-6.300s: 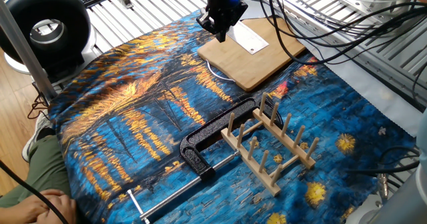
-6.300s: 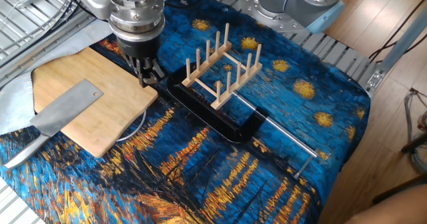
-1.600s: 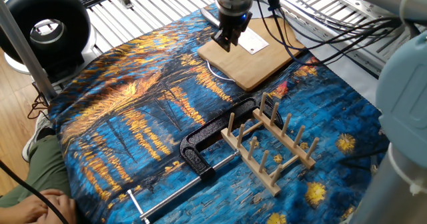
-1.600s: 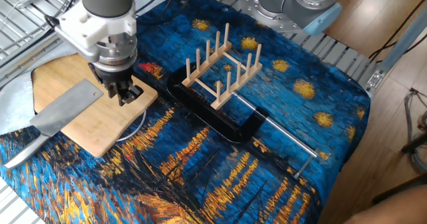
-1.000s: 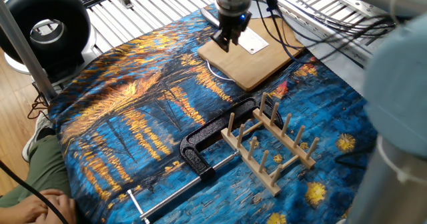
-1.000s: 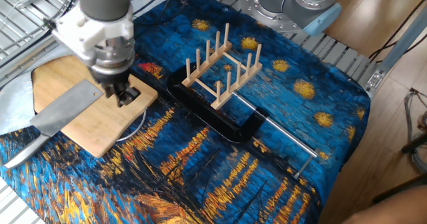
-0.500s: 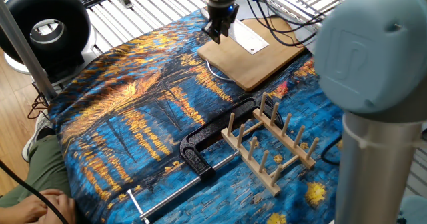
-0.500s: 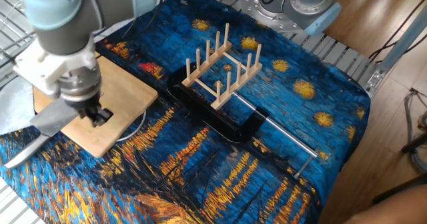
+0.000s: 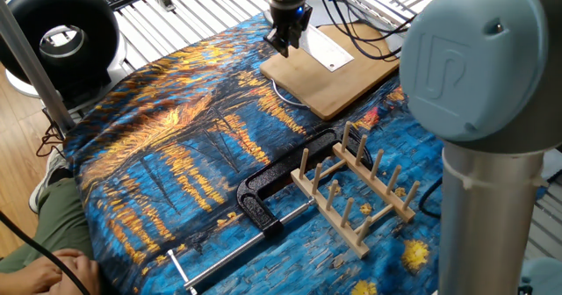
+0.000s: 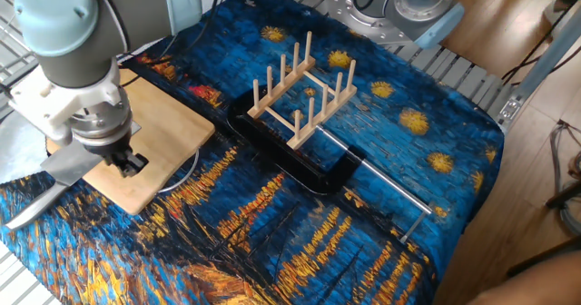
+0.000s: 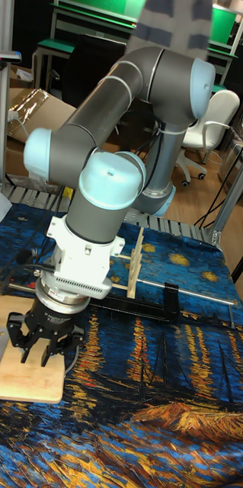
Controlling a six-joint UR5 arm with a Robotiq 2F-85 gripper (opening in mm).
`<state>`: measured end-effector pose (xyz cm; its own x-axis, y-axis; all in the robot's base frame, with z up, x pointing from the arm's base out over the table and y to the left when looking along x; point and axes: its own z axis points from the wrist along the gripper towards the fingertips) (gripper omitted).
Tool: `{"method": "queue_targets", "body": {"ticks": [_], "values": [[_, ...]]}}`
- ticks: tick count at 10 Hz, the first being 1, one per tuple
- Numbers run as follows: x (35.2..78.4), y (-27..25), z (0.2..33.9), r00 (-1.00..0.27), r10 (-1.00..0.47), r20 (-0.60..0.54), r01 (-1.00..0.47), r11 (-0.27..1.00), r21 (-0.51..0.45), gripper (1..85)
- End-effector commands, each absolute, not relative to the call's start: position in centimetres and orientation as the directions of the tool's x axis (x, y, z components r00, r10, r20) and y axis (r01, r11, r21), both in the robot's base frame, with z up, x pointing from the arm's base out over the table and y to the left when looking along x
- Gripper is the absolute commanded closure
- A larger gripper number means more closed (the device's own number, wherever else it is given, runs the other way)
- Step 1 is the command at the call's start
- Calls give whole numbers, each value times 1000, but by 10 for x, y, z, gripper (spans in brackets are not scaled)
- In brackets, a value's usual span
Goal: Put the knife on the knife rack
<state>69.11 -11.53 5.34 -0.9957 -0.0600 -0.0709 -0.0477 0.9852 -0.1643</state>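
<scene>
The knife lies flat on the bamboo cutting board (image 10: 172, 123), its pale blade (image 9: 335, 47) showing a small dark dot. In the other fixed view the arm covers part of the blade (image 10: 65, 165), and the handle (image 10: 34, 202) runs off the board onto the cloth. My gripper (image 10: 128, 164) hangs low over the board's near edge, right beside the blade. It is open and holds nothing (image 11: 43, 352) (image 9: 285, 42). The light-wood knife rack (image 10: 300, 92) (image 9: 356, 194) stands apart on the blue cloth with nothing in it.
A black metal clamp (image 9: 263, 190) with a steel rod (image 10: 381, 185) lies against the rack. A metal handle loop (image 10: 186, 173) sticks out from the board's edge. A black ring-shaped device (image 9: 57, 36) sits at one table corner, and a person's arm (image 9: 35, 269) rests at the cloth's edge.
My gripper has slid along the board away from the rack, toward the knife's handle end, and the arm has swung over the blade. Knife, board and rack have not moved.
</scene>
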Motion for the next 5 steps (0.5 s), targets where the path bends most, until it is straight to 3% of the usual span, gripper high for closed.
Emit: {"method": "queue_targets", "body": {"ticks": [1,5], "values": [[696,-115,53,-996,-25,-90,-11,988,-153,487],[755,-140,34,-994,-105,-43,-95,975,-199,483]]}}
